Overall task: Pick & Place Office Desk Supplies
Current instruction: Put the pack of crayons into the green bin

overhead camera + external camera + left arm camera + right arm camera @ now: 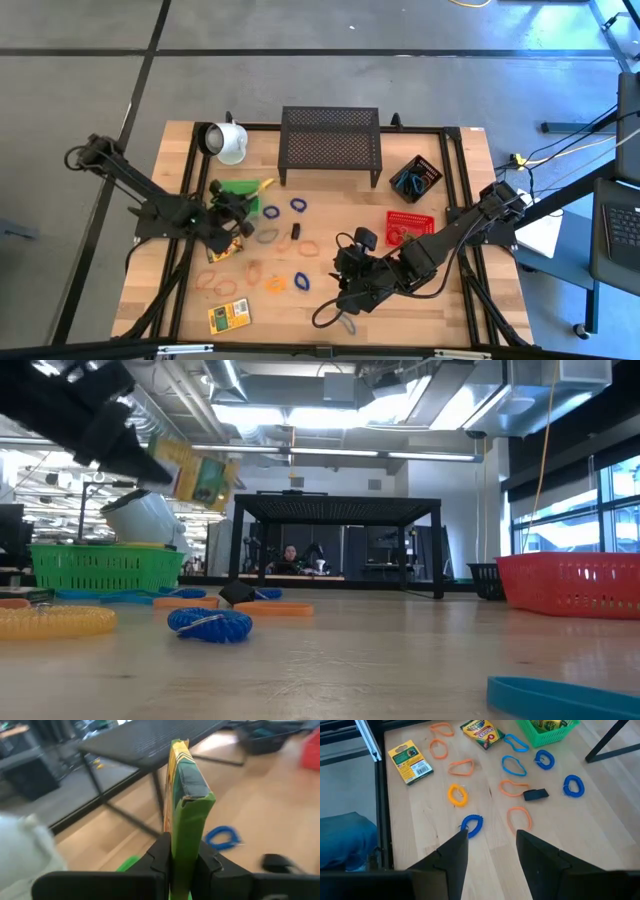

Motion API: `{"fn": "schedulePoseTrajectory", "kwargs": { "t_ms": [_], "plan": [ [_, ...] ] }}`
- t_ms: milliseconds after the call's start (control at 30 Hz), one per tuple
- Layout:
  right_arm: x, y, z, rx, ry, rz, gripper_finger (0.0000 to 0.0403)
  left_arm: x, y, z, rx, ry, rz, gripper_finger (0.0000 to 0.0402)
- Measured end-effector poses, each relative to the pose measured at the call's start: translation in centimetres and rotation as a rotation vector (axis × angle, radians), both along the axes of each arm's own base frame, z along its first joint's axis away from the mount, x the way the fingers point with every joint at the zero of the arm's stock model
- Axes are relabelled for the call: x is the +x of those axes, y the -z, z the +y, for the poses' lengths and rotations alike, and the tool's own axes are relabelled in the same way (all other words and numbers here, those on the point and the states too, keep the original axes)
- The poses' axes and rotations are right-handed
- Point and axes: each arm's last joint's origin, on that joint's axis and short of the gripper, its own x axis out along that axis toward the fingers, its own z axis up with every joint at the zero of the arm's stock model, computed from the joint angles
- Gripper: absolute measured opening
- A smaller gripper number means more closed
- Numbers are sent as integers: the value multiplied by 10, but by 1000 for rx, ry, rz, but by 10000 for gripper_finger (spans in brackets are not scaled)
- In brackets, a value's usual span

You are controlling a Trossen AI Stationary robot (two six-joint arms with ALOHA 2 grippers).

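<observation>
Yellow and green, a crayon box point(184, 805) is standing on edge between the fingers of our left gripper point(181, 862), which are clamped on its lower end; in the low view this box point(198, 475) is hanging tilted in the air above the green basket point(95, 567), and from above we are holding it just beside that basket point(238, 188) near the white mug point(228, 141). Our right gripper point(491, 851) is hovering over the front middle of the wooden worktop point(160, 205), its fingers point(452, 855) standing apart with nothing between them. Just ahead of it a blue coiled band point(472, 825) and an orange loop point(519, 817) are lying flat, with a yellow coil point(457, 795), a small black clip point(536, 795) and more blue and orange loops scattered beyond. We are seeing a second crayon box point(409, 761) lying flat near the worktop's front edge, and a third point(481, 733) lying close to the basket. A red basket point(410, 224) is sitting to the right, a black bin point(416, 177) behind it, and the black mesh rack point(330, 143) is standing at the back.
</observation>
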Motion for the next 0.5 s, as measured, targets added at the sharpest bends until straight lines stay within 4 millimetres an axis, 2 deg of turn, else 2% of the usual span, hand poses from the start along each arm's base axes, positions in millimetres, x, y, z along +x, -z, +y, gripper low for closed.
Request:
{"fn": "schedulePoseTrajectory", "kwargs": {
  "t_ms": [300, 500],
  "plan": [
    [0, 0, 0, 0, 0, 0, 168, -15, 13, 23, -114, -187, 109, 32],
    [0, 0, 0, 0, 0, 0, 168, -20, 17, 30, -191, -235, 196, 32]
  ]
}}
